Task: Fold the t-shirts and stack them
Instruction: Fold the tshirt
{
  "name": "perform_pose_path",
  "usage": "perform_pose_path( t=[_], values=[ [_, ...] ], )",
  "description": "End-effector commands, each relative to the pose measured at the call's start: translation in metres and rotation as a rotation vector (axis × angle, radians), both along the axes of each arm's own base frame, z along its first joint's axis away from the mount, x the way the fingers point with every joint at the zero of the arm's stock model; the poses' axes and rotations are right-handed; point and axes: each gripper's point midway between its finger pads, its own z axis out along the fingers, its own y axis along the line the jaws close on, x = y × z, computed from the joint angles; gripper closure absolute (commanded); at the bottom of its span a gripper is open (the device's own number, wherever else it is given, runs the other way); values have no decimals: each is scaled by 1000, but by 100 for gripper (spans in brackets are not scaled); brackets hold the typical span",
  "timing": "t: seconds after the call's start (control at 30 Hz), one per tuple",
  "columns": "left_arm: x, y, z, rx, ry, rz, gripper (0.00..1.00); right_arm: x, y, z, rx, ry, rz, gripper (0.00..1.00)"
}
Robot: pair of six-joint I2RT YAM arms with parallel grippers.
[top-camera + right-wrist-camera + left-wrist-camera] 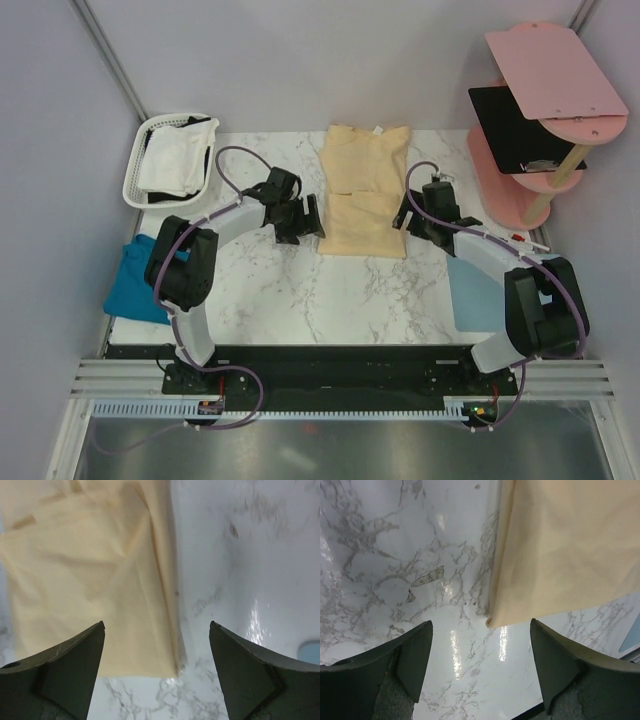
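Note:
The pale yellow-cream t-shirt [363, 190] lies on the marble table, its lower part folded up over itself. My left gripper [300, 220] hovers open just left of its near-left corner, which shows in the left wrist view [560, 555]. My right gripper [412, 218] hovers open at its right edge; the shirt's near-right corner [100, 590] lies below its jaws. Neither holds anything. A teal blue t-shirt [135, 285] hangs over the table's left edge. A white t-shirt [175, 160] sits in the basket.
A white slotted basket [135, 180] stands at the back left. A light-blue mat [478, 290] lies at the right under my right arm. A pink tiered stand [540, 110] holding a black item is at the back right.

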Motion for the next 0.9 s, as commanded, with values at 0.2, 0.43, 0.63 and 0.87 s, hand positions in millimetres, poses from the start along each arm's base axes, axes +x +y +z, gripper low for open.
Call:
perform_pose_path(
  t=[0.2, 0.43, 0.63, 0.87],
  values=[
    [-19, -19, -17, -154, 13, 22, 18, -53, 1, -50, 124, 143, -34, 14],
    [-20, -28, -32, -166, 48, 15, 29, -62, 24, -72, 266, 195, -4, 30],
    [-18, -38, -39, -185, 65, -7, 91, -67, 42, -81, 376, 217, 26, 76],
    [-37, -29, -25, -177, 37, -5, 98, -78, 46, -71, 393, 213, 75, 100]
  ],
)
